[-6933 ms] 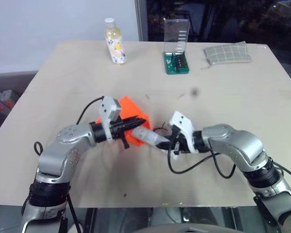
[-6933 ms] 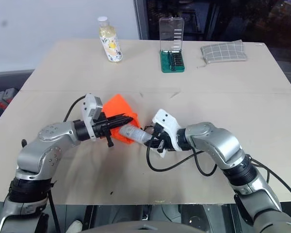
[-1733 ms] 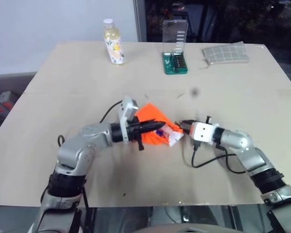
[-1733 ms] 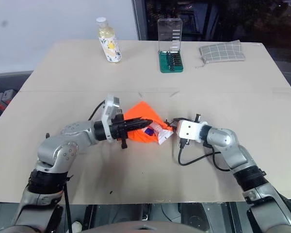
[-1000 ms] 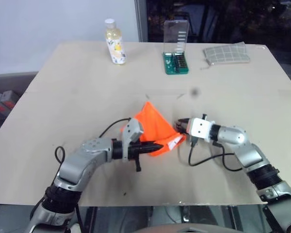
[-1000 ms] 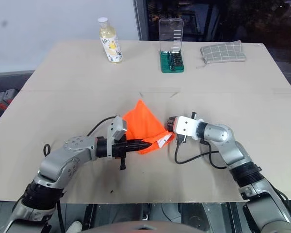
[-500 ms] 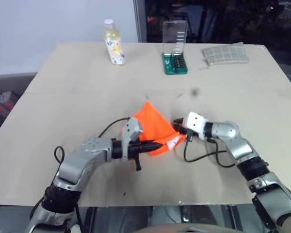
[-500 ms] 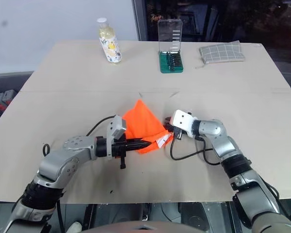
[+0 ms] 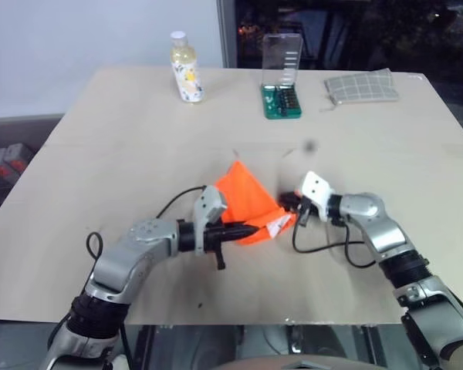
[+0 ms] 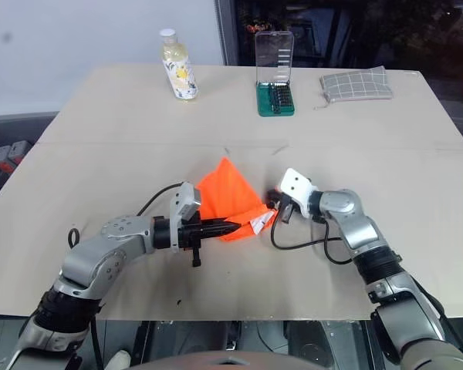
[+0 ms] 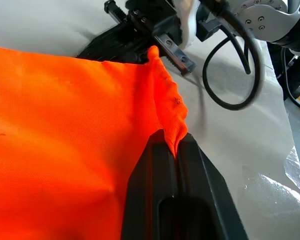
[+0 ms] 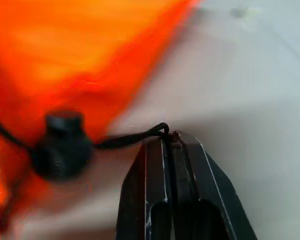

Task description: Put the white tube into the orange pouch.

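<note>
Head views
Table: a pale beige tabletop [image 9: 123,146] with a faint seam across its middle and a small dark spot [image 9: 309,145] right of centre.
Room: a light wall behind the table's far left, a dark glass pane behind its far right.
Far edge: a yellowish bottle [image 9: 184,67] with a white cap on the left, an open green bit case [image 9: 282,92] with its clear lid upright near the middle, a grey checked pouch [image 9: 361,85] on the right.
Orange pouch: the orange pouch [image 9: 245,203] lies mid-table between the two arms, one corner peaked towards the far side.
White tube: the white tube [image 9: 278,226] pokes out at the pouch's near right edge; only its wide end with red print shows.
Left gripper: the left gripper [image 9: 248,230] has its fingers closed on the pouch's near edge.
Right gripper: the right gripper [image 9: 287,203] sits just beside the pouch's right edge.

Left wrist view
Grip: the two black fingers [image 11: 195,165] are pressed together, pinching a fold of orange fabric.
Beyond: the right gripper's black parts and a looped black cable [image 11: 235,75] lie over the pale surface.

Right wrist view
Grip: the fingers [image 12: 197,170] are closed on the thin black cord [image 12: 130,139].
Cord: it runs to a round black stopper [image 12: 63,145] lying against the orange fabric.
Surface: bare pale table beside the pouch.
</note>
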You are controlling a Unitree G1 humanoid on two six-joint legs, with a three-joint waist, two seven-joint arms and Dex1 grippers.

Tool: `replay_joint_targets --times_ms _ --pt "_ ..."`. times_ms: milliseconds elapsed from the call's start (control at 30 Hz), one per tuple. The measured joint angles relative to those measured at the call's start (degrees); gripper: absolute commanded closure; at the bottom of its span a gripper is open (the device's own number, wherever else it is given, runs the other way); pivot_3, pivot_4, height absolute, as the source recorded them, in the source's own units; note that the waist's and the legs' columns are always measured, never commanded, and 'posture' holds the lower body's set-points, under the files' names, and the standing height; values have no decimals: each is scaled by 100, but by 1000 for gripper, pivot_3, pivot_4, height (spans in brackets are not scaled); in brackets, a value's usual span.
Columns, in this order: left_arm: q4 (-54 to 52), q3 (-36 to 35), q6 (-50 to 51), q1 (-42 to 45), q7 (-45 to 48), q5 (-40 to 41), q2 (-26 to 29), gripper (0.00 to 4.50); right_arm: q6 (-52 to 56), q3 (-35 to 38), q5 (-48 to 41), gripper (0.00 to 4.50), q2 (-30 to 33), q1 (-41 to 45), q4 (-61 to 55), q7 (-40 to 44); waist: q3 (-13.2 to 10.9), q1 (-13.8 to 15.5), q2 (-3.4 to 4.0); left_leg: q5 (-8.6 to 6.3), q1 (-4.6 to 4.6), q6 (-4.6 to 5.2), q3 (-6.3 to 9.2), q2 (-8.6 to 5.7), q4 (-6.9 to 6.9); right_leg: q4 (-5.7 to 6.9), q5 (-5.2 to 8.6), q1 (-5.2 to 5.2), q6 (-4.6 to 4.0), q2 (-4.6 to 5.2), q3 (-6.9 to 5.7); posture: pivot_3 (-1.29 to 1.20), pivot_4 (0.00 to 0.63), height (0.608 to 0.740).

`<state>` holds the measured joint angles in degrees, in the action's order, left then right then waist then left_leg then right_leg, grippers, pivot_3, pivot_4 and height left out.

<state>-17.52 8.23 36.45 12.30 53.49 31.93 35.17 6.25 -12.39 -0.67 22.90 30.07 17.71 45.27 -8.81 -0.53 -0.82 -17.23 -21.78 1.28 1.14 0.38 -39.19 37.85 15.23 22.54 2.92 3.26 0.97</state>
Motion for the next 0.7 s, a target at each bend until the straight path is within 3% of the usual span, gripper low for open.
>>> replay_joint_targets --times_ms 167,400,633,700 --pt "-1 -116 99 335 -266 121 -328 4500 -41 633 -49 4444 105 545 55 -699 -7 -31 5 8 -11 -13 0 3 3 2 -1 17 1 -7 1 0 150 740" --pt "-92 -1007 886 996 -1072 1104 -762 4500 767 1203 -468 4444 497 1055 -1675 -936 -9 -26 7 7 -40 -13 33 -5 10 -15 -1 37 2 -7 1 0 150 740" --pt "-33 -1673 1417 1729 -1968 2267 -1464 4500 1520 1361 -738 4444 578 1746 -2414 -1138 -8 -15 6 9 -58 -15 41 -10 -1 -11 -1 51 3 -3 -6 0 150 740" --pt "-13 -1760 1471 1819 -2087 2476 -1492 3950 1625 1394 -811 4500 597 1823 -2465 -1165 -8 -22 6 9 -58 -16 41 -10 1 -11 -1 53 3 -3 -5 0 150 740"
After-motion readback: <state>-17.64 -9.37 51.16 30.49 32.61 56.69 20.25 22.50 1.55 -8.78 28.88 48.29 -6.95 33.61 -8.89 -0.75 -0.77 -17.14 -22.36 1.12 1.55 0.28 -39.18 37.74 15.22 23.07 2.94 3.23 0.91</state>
